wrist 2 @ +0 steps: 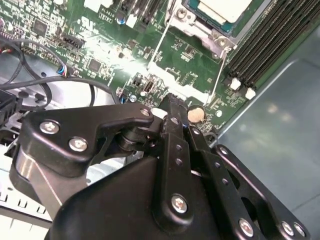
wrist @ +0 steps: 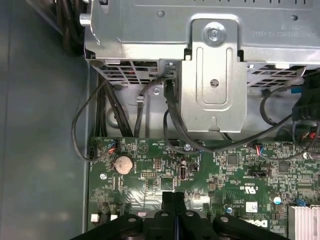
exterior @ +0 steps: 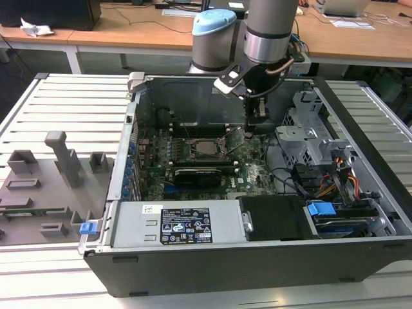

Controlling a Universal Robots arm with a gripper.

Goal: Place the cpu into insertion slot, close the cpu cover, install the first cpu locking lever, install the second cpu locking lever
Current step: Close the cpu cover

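Note:
The cpu lies silvery in the insertion slot in the middle of the green board; in the second wrist view the cpu shows with the metal cpu cover framing it. Two thin wire locking levers run from the socket across the board, and they look lifted off the board in the exterior view. My gripper hangs above the board toward the exterior view's right of the socket. Its fingers are shut with nothing between them, near a coin battery.
A black card sits in front of the socket, and memory slots run beside it. A metal drive cage and cables fill the case on the exterior view's right. A power supply spans the front. A grey fixture plate lies outside.

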